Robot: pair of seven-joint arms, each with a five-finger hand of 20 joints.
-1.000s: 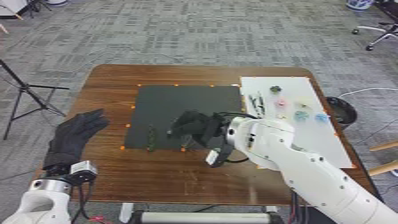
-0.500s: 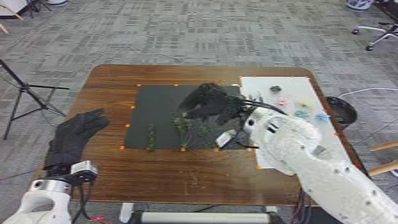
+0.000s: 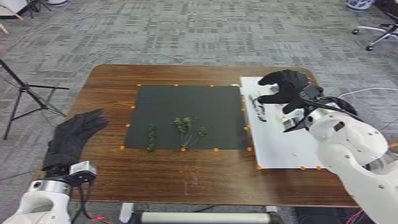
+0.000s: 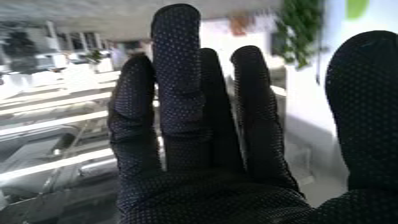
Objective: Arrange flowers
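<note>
Head view evenly lit, white mat [image 3: 286,150] v. bright; R wrist view: bright glare streaks, bkgd blurry.

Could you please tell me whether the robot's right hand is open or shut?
Open: the right hand has its fingers straight, and its thumb is spread apart from them.

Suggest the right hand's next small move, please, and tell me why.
Probably lower the right hand toward the pieces on the white sheet: its fingers are straight and empty over the white sheet, while green sprigs lie on the black mat.
</note>
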